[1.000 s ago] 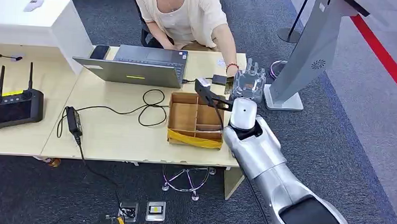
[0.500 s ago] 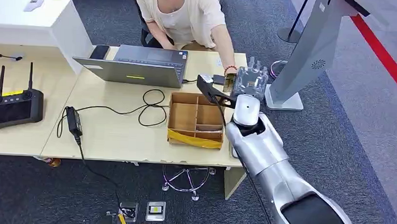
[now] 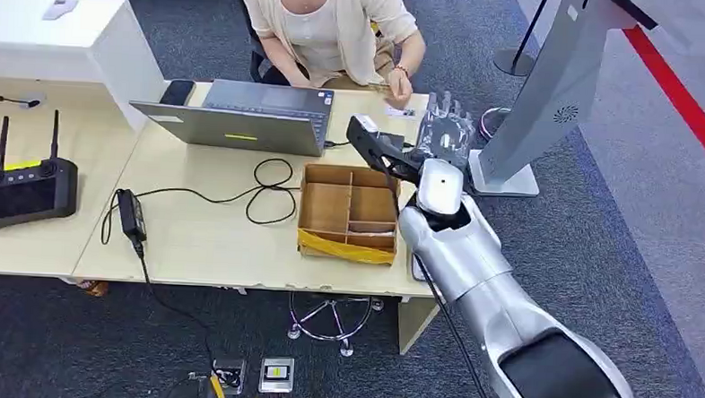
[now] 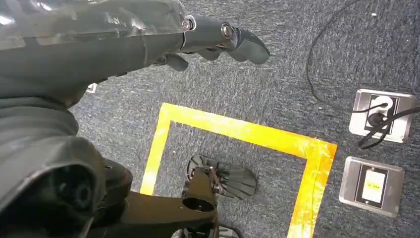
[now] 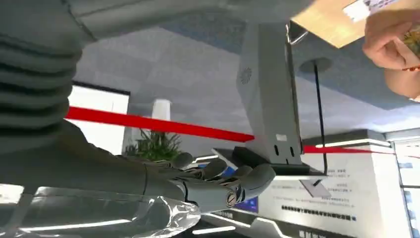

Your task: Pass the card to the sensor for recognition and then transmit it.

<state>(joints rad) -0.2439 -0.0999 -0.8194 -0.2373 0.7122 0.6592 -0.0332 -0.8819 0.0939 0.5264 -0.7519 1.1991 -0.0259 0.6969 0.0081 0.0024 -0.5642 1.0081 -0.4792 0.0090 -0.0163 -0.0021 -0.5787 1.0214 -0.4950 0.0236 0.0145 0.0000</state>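
The person's hand [image 3: 397, 82], which was reaching down to my right hand [image 3: 444, 133] a second ago, is now pulled back toward the person's chest and is holding the card [image 3: 382, 87] above the far edge of the worktop [image 3: 195, 237]. My right hand is now lifted a little farther toward the far right corner of the worktop, just beside the base of the grey kiosk stand [image 3: 551, 91]. I am seeing its fingers [image 5: 247, 179] stretched out and lying close side by side, with nothing between them; in the right wrist view the person's hand is gripping the card [image 5: 412, 39] well apart from my fingertips. My left hand [image 4: 218, 42] is hanging over the dark carpet [image 4: 277, 84], its fingers loosely curled and holding nothing, above a yellow tape square [image 4: 237, 131] and near two floor sockets [image 4: 379, 116]. On the worktop a divided cardboard box [image 3: 348, 212] is sitting just beside my right forearm, a grey laptop [image 3: 245, 118] is standing open in front of the person, and a black remote controller [image 3: 22, 189] is lying at the far left.
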